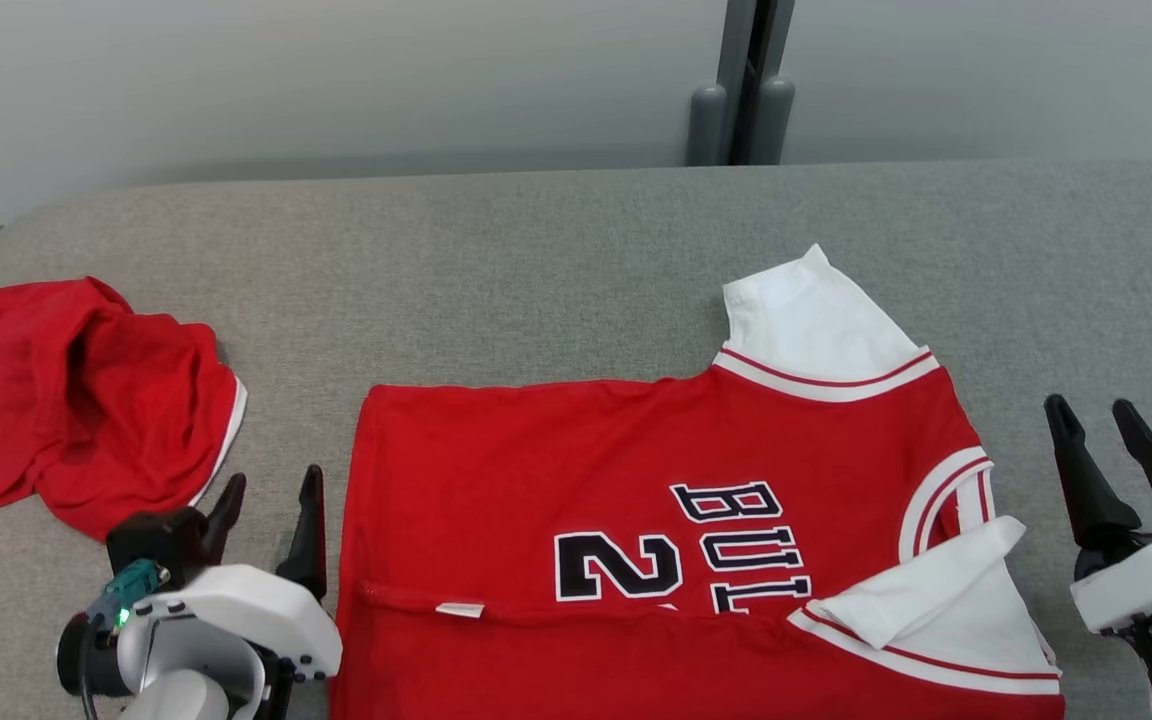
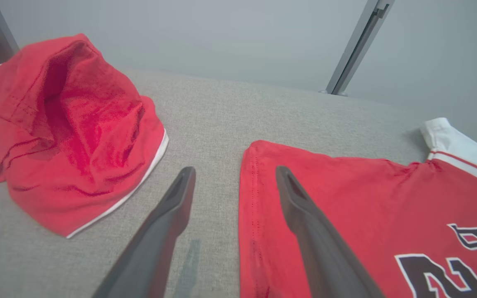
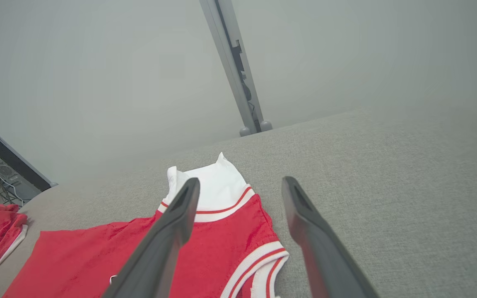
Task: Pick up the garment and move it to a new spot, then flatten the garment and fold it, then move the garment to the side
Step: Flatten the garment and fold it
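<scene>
A red jersey (image 1: 576, 470) with white sleeves and black lettering lies spread on the grey table, its near long edge folded over toward the middle. One white sleeve (image 1: 816, 320) points away; the other (image 1: 936, 600) lies folded on the body. My left gripper (image 1: 271, 500) stands open just left of the jersey's hem (image 2: 249, 194), holding nothing. My right gripper (image 1: 1096, 425) is open beside the jersey's collar end (image 3: 259, 260), off the cloth and empty.
Crumpled red shorts (image 1: 76, 400) with white trim lie at the table's left, close to my left gripper (image 2: 234, 178). A grey post (image 1: 746, 80) stands behind the table's far edge. Bare grey table (image 1: 536, 260) stretches beyond the jersey and to its right.
</scene>
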Tool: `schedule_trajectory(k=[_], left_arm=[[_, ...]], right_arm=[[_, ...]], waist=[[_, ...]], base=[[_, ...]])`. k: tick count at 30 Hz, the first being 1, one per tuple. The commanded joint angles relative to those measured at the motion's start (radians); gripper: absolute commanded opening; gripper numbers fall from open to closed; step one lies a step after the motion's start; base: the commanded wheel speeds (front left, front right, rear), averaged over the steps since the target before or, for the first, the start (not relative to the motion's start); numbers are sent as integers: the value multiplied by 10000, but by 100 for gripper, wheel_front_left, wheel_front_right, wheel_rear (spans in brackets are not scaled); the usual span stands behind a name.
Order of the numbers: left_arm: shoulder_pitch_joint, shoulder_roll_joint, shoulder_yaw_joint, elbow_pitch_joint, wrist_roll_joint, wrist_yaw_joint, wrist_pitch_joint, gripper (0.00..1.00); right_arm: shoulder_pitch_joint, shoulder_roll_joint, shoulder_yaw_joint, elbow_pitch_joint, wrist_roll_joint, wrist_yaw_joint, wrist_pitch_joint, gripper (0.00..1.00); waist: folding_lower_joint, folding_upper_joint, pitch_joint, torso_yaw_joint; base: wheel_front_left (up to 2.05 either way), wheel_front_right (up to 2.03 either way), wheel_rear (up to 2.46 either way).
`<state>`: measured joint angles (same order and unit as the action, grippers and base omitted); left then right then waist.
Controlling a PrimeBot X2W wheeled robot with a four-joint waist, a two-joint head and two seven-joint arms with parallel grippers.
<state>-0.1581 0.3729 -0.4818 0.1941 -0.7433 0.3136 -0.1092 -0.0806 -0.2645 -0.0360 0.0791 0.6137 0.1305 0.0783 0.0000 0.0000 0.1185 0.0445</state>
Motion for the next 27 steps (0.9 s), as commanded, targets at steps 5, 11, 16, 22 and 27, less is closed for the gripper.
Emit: schedule_trajectory(k=[5,11,16,22,27], left_arm=[[-1286,-217,-160,1122,523,30,-237,100],[-2703,-87,-820,2687,1298,-145,241,100],[-3671,-86,-1301,3905,1779,-230,853,100],[-4382,3,-1605,4923,2061,-335,1313,100],[-4679,-44,-1652,5440,2068,-535,1113,100]], right_arm=[[-583,-21,641,138,-307,3,-982,100],[-901,-91,1110,304,-110,3,-1535,100],[-1057,-194,1472,479,203,3,-1835,100],[-1190,-338,1914,616,582,3,-1968,100],[-1234,-509,2158,775,830,3,-2112,100]], waist=[[0,0,734,-466],[0,0,1286,-892],[0,0,1549,-1187],[0,0,1690,-1411],[0,0,1726,-1462]], base=[[0,0,0],[0,0,0],[0,0,0],[0,0,0],[0,0,0]])
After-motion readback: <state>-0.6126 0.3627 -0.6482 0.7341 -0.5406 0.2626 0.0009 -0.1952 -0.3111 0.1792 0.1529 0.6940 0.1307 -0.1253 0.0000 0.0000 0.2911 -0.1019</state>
